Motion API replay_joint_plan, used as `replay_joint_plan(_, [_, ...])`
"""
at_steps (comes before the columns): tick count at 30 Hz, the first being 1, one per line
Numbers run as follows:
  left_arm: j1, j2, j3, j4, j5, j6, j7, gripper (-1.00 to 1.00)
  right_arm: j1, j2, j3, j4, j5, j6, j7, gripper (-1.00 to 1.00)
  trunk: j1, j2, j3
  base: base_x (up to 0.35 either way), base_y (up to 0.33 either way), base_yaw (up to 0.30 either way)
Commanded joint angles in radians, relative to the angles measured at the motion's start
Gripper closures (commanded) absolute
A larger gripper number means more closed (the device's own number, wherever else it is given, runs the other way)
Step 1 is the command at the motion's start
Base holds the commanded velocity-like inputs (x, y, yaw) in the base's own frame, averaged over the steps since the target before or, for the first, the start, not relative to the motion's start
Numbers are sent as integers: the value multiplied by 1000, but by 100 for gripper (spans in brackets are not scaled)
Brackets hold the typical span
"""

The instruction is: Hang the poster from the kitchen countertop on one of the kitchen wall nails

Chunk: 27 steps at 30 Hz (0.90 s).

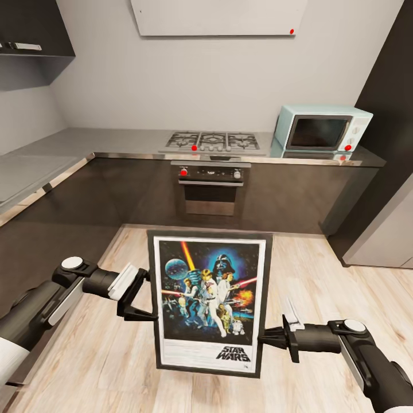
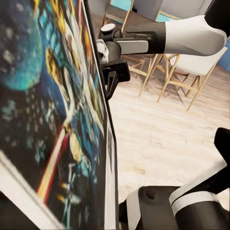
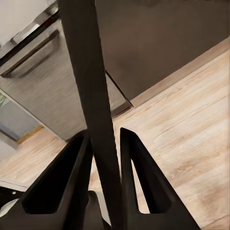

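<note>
Nearest the head camera, the poster (image 1: 209, 303) hangs upright in the air above the wooden floor (image 1: 321, 275), held between the two arms and well apart from the tabletop (image 1: 115, 140) behind it. The left tool (image 1: 137, 298) sits against the poster's left edge; whether its fingers truly pinch the frame cannot be told, since the frame hides their tips in the head view and the left wrist view gives only a steep, blurred slant of the printed face. The right tool (image 1: 269, 338) meets the lower right edge, and in the right wrist view its two dark fingers (image 3: 72, 177) stand on either side of the thin black frame (image 3: 91, 96), closed onto it. The bottom of the poster's frame tilts slightly, and its top edge overlaps the base of the dark cabinets. Both forearms are cut off by the lower corners of the head picture. Farther back, the grey tabletop runs in an L, carrying a gas hob (image 1: 212, 140) above an oven (image 1: 210, 186), and a pale blue microwave (image 1: 322, 128) to the right. At the top, a white panel (image 1: 218, 17) on the wall is cut by the picture's edge.
</note>
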Motion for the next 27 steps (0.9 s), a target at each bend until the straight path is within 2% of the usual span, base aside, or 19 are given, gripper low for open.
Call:
replay_joint_plan(1, [-1,1,-3,0,5,11,-2,-100,-1,0,0,0,-2,15,4,100,0,-1,-1,0,0,0])
replay_joint_plan(16, [-1,6,10,12,3,11,-1,-100,-1,0,0,0,-2,14,4,100,0,-1,-1,0,0,0])
replay_joint_plan(17, [-1,23,31,14,3,11,-2,-100,-1,0,0,0,-2,14,4,100,0,-1,-1,0,0,0])
replay_joint_plan(19, [-1,37,36,15,3,11,-2,-100,-1,0,0,0,-2,14,4,100,0,-1,-1,0,0,0])
replay_joint_plan(20, [-1,52,40,17,3,10,-2,-100,-1,0,0,0,-2,14,4,100,0,-1,-1,0,0,0])
replay_joint_plan(27, [-1,58,41,49,3,7,-2,-100,-1,0,0,0,-2,14,4,100,0,-1,-1,0,0,0])
